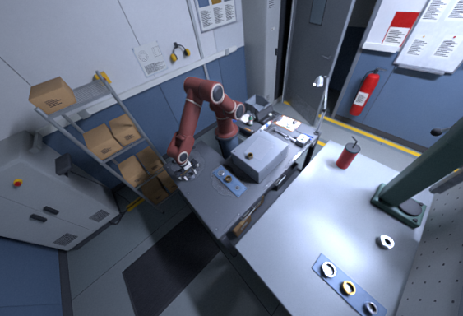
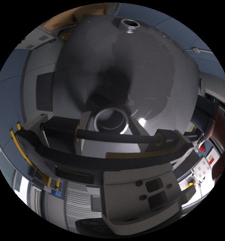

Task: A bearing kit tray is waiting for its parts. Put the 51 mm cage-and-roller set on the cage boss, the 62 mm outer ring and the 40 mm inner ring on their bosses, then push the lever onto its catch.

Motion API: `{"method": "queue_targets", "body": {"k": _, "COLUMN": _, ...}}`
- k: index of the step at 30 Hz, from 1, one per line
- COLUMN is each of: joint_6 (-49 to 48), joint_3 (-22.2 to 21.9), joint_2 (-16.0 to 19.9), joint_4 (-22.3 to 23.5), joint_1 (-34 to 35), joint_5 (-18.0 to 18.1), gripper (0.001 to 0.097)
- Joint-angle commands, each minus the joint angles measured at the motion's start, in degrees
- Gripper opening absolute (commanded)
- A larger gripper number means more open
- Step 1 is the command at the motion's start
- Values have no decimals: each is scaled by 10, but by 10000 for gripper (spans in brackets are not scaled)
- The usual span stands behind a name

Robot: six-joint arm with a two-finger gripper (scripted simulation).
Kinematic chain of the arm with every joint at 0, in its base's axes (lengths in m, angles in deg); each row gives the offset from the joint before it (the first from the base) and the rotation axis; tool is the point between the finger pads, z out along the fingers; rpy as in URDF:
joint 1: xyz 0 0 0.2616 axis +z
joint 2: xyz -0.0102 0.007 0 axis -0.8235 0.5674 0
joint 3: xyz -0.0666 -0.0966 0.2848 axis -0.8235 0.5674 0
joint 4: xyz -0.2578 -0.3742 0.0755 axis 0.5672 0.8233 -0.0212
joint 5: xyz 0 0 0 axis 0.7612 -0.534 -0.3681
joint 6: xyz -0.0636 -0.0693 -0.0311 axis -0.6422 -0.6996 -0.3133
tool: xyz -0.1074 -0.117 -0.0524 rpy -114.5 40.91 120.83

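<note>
A steel ring (image 2: 111, 120) lies flat on the dark bench top at the bench's far left corner. My gripper (image 2: 110, 124) is open and empty, low over the bench, with the ring between its fingers (image 1: 185, 169). The blue kit tray (image 1: 228, 180) lies to the right of the gripper, in front of the grey box. A brass-coloured cage set (image 1: 228, 179) sits on its middle boss. A second, smaller steel ring (image 2: 129, 24) lies further out on the bench. I cannot make out the lever.
A grey box (image 1: 259, 153) stands beside the tray, next to the arm's base. A shelf rack with cartons (image 1: 118, 144) stands just past the bench's left edge. A lamp (image 1: 320, 82) and small items occupy the bench's far end.
</note>
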Motion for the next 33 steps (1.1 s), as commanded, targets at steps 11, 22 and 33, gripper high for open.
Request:
{"method": "queue_targets", "body": {"k": 11, "joint_6": 0, "joint_3": 0, "joint_2": 0, "joint_4": 0, "joint_1": 0, "joint_5": 0, "gripper": 765}}
{"method": "queue_targets", "body": {"k": 22, "joint_6": 0, "joint_3": 0, "joint_2": 0, "joint_4": 0, "joint_1": 0, "joint_5": 0, "gripper": 545}}
{"method": "queue_targets", "body": {"k": 33, "joint_6": 0, "joint_3": 0, "joint_2": 0, "joint_4": 0, "joint_1": 0, "joint_5": 0, "gripper": 325}}
